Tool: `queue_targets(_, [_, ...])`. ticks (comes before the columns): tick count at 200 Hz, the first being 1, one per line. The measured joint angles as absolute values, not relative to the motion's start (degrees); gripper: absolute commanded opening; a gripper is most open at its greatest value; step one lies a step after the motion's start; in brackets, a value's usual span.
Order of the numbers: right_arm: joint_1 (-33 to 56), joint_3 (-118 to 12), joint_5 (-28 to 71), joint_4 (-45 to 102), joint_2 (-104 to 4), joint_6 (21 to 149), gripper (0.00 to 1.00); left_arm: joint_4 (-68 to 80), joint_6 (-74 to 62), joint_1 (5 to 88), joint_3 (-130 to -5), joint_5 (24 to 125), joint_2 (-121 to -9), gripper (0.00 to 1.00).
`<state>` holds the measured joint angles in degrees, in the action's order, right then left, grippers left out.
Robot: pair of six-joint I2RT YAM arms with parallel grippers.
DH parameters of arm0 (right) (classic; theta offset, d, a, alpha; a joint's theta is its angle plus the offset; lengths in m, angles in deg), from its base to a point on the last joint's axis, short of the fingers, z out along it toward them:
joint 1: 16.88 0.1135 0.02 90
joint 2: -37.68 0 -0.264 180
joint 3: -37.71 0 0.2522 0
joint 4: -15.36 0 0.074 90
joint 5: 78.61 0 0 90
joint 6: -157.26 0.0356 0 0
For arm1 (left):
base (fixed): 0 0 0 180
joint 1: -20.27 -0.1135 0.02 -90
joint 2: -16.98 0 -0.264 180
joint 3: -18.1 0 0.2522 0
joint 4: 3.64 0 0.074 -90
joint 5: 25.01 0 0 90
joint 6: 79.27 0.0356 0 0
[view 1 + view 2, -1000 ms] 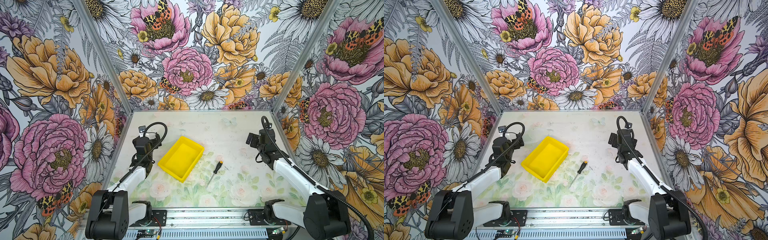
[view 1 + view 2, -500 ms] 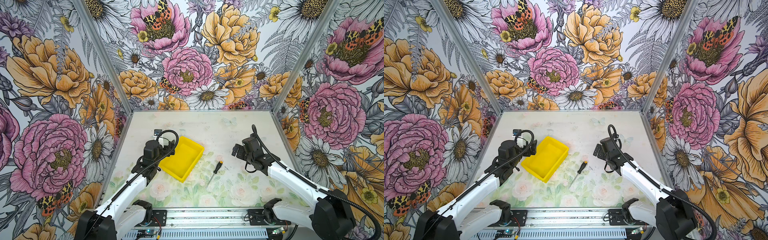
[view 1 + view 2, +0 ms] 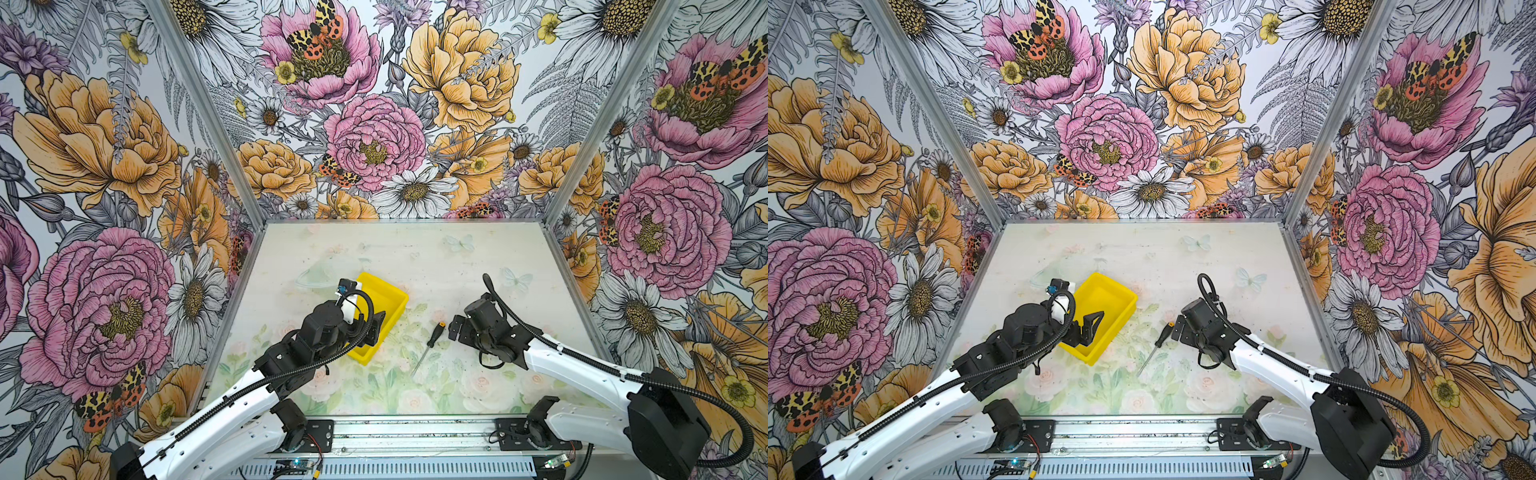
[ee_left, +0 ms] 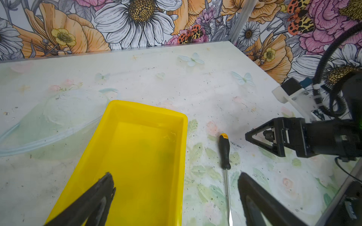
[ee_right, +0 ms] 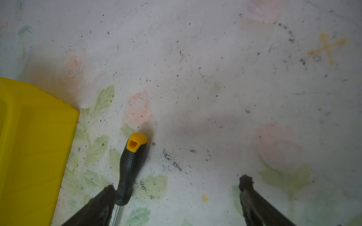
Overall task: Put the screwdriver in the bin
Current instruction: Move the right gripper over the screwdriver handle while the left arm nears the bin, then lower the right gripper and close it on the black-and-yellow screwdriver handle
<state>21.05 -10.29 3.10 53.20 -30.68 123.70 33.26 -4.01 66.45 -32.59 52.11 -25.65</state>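
Note:
The screwdriver (image 3: 433,335) (image 3: 1162,336) lies flat on the table right of the bin, orange butt cap pointing away, shaft toward the front. The yellow bin (image 3: 400,297) (image 3: 1132,300) sits left of centre, nothing in it. My left gripper (image 3: 372,328) (image 3: 1089,328) hovers open over the bin's near end; in the left wrist view its open jaws (image 4: 175,175) straddle the bin's wall (image 4: 183,137) and the screwdriver's shaft (image 4: 227,185). My right gripper (image 3: 455,328) (image 3: 1177,328) (image 5: 178,184) stands open just right of the handle (image 5: 130,166), with one finger right beside it.
Flower-printed walls (image 3: 374,145) close the table on three sides. A metal rail (image 3: 415,436) with both arm bases runs along the front edge. The bin's corner (image 5: 35,137) lies close to the left of the screwdriver.
Both arms have reached in from the sides. The left gripper has moved over the bin, the right gripper up to the screwdriver's handle. Bin and screwdriver have stayed put.

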Motion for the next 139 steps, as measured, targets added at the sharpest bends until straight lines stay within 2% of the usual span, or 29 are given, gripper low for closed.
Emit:
queue_targets(37, [24.0, -11.5, 2.7, 51.3, -36.7, 124.9, 0.98, 35.8, -6.3, 68.1, -32.3, 49.6, -25.2, 0.99])
queue_targets(96, [30.3, -18.7, 0.0, 49.2, -46.5, 129.0, 0.83, 35.8, -7.1, 67.6, -30.2, 50.2, -25.6, 0.99])
queue_targets(117, [32.0, -19.4, -0.9, 48.8, -49.6, 130.5, 0.72, 35.8, -7.3, 66.6, -29.1, 51.4, -24.7, 0.99])
queue_targets(139, [33.2, -19.8, -2.3, 48.9, -51.9, 132.1, 0.68, 35.7, -7.4, 64.8, -27.6, 53.2, -22.8, 0.99])
